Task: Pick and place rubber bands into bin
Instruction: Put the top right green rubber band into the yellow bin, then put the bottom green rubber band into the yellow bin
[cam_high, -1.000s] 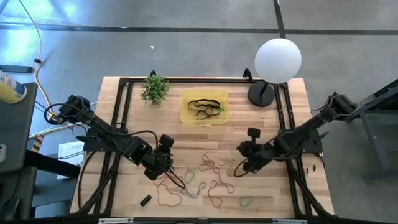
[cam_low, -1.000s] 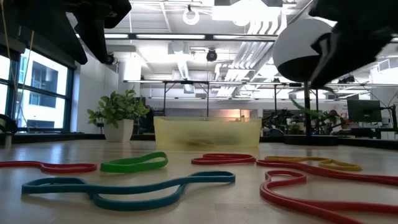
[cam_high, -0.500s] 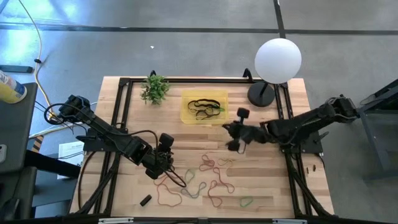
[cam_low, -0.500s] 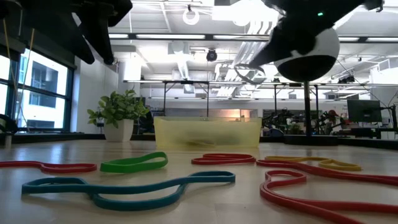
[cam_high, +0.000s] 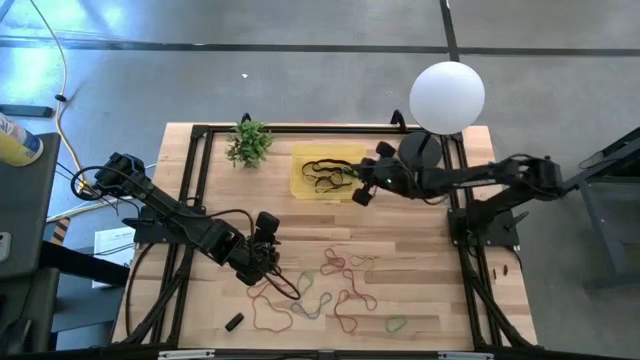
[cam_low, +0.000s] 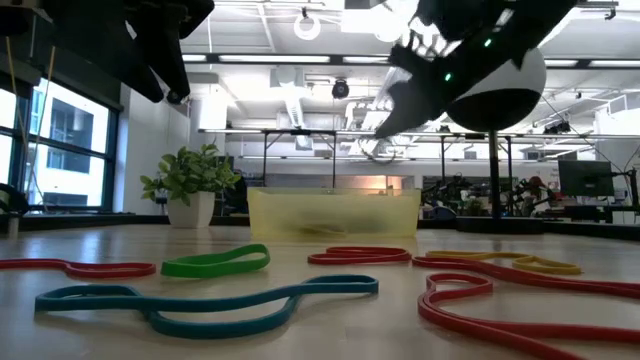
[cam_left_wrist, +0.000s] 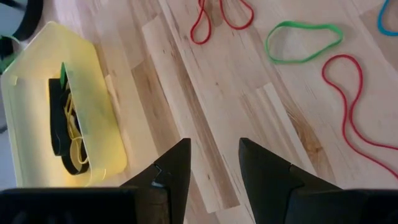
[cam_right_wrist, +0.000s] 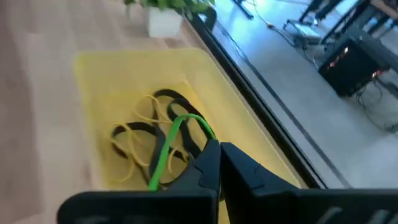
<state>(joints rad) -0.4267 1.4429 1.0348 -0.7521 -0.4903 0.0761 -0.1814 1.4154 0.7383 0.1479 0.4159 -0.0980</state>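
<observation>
The yellow bin (cam_high: 300, 186) sits at the table's far middle with black, yellow and green rubber bands in it (cam_right_wrist: 155, 143). Several more rubber bands (cam_high: 340, 285) lie loose on the near middle of the table. My right gripper (cam_high: 358, 190) hovers shut over the bin's right end (cam_right_wrist: 217, 152). A thin rubber band loop (cam_low: 378, 150) hangs from it. My left gripper (cam_high: 266, 262) hangs open above the near left of the table (cam_left_wrist: 211, 168), with nothing between its fingers. My right gripper pinches the top of a thin rubber band loop (cam_low: 384, 138) between its shut fingertips. The fingers slant down toward the table's left. The loop hangs slack below the tips, clear of the bin's rim. I cannot tell its colour against the bright room.
A small green plant (cam_high: 249, 142) stands left of the bin, and a white globe lamp (cam_high: 447, 95) stands right of it. A small black block (cam_high: 234, 322) lies near the front left. Black frame rails (cam_high: 195, 190) run along the table's sides.
My right gripper has swung from above the loose bands in the near middle toward the far edge, and now hangs over the bin's right end. It turned as it went and stayed shut, and the thin loop went with it. The left arm kept still.
</observation>
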